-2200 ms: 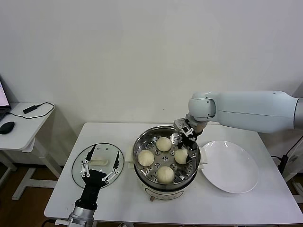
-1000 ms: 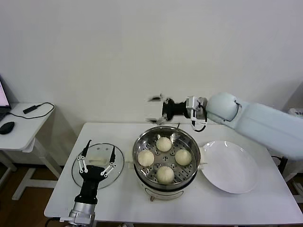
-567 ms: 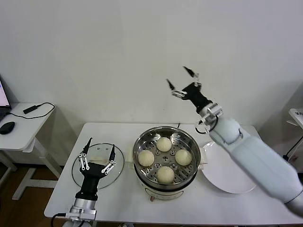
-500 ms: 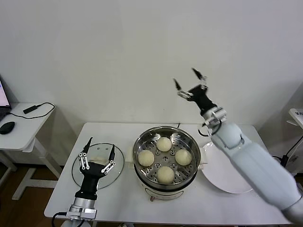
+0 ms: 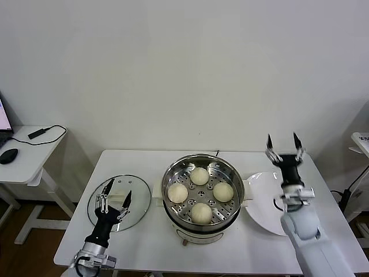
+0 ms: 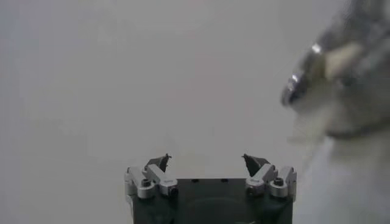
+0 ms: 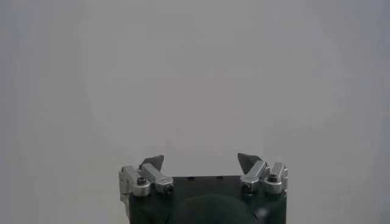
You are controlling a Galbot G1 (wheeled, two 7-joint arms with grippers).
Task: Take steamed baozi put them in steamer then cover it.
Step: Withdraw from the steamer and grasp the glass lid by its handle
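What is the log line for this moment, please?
baozi: four in steamer | lid: on table, off pot | left gripper: open, over lid | right gripper: open, raised above plate, empty

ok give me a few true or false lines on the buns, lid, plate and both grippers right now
1. Four steamed baozi sit on the tray inside the steamer. True.
2. The cover is on the steamer. False: it lies flat on the table to the steamer's left.
3. The right gripper holds a bun. False: it is open and empty, raised above the white plate.
4. The left gripper is open over the cover. True.
5. The white plate holds one bun. False: it is empty.
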